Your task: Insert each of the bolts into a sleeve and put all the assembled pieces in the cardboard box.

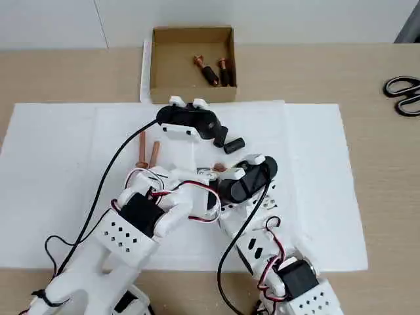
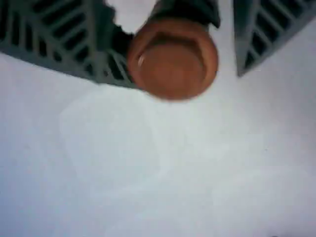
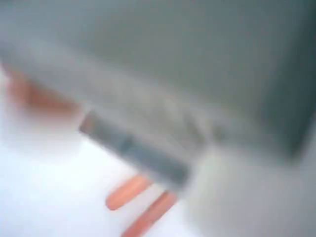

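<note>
From above, my left pincer (image 1: 211, 130) sits over the middle of the paper. Two finished pieces (image 1: 209, 73) already lie in the box. Two dark sleeves (image 1: 222, 136) lie on the white paper (image 1: 315, 197), close together beside the camera on my left wrist. Two loose bolts (image 1: 142, 149) lie side by side next to this pincer, on the side away from my right pincer (image 1: 213, 174). My right pincer is close by, nearer to my arms. I cannot tell if it is open or closed. Scissors (image 1: 403, 95) lie far off on the bench (image 1: 367, 65).

From my left wrist, I look right at the round copper head of a bolt (image 2: 173, 59). My left pincer looks open around it, with one grey finger (image 2: 74, 39) on each side. Something dark is behind the head. It may be a sleeve, but I cannot be sure.

From my right wrist, the two loose bolts (image 3: 127, 191) lie on the paper ahead of that pincer. The rest is too blurry to make out.

I think the bolt is small, light, hard and smooth. It is round, so it can roll or twist in my grip. The best place to hold it is on the stem just under the head, so the end stays free. I think a sleeve is light too and will slide on the paper if pushed. It should be held around its middle.
</note>
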{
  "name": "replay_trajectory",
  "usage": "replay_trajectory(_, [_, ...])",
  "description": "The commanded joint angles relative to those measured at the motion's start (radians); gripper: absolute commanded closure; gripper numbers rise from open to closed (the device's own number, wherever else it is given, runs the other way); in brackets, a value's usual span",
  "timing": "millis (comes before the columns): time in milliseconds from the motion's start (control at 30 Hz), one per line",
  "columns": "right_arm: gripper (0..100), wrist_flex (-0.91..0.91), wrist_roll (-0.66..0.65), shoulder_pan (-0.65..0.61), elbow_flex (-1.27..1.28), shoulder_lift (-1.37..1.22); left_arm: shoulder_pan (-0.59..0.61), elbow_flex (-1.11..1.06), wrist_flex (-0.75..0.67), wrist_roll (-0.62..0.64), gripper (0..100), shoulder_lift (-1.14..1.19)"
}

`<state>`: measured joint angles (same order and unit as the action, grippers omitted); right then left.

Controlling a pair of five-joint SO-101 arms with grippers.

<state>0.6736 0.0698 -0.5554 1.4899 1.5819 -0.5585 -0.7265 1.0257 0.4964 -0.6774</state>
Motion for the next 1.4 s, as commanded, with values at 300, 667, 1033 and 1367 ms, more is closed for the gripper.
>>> replay_trajectory(300, [99.5,-0.028,0.005,0.005,-0.011,0.018,0.078,0.067,0.040,0.003,77,-0.132])
replay_trajectory(667, [99.5,0.007,0.006,0.074,-0.055,-0.012,0.414,0.071,0.265,-0.103,77,-0.362])
replay_trajectory(1033, [99.5,0.099,-0.143,0.275,-0.738,-0.668,0.692,0.067,0.405,-0.400,77,-0.557])
replay_trajectory(1367, [99.5,-0.225,-0.135,0.257,-1.404,-1.491,0.697,0.064,0.514,-0.407,77,-0.683])
